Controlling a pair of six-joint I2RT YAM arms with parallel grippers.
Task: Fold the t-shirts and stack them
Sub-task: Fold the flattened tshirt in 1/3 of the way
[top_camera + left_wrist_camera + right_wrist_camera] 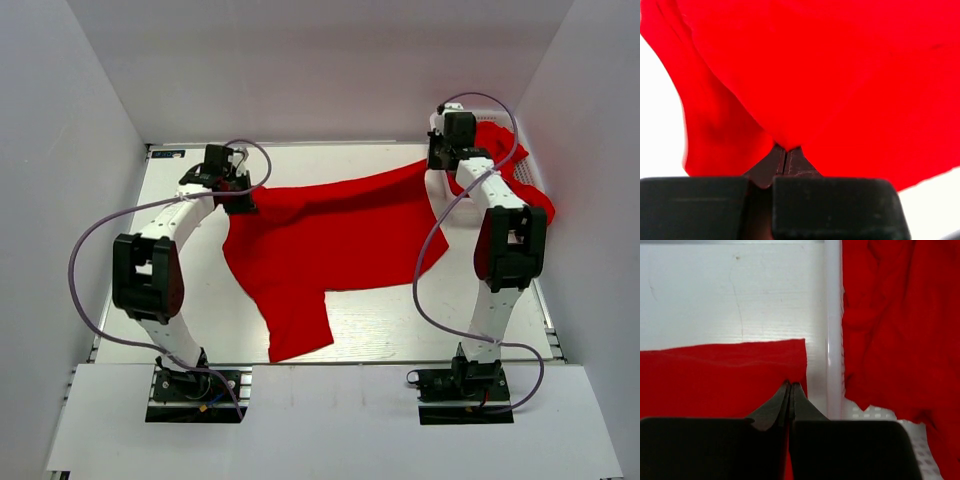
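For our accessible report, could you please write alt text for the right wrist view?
The right gripper, jaws shut, pinches the corner of a red t-shirt over the white table; beside it, a white basket holds more red cloth.

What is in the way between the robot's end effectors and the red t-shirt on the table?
Nothing visible. The left end effector and the right end effector are each shut on an edge of the red t-shirt. The white mesh basket sits beside the right one, not between.
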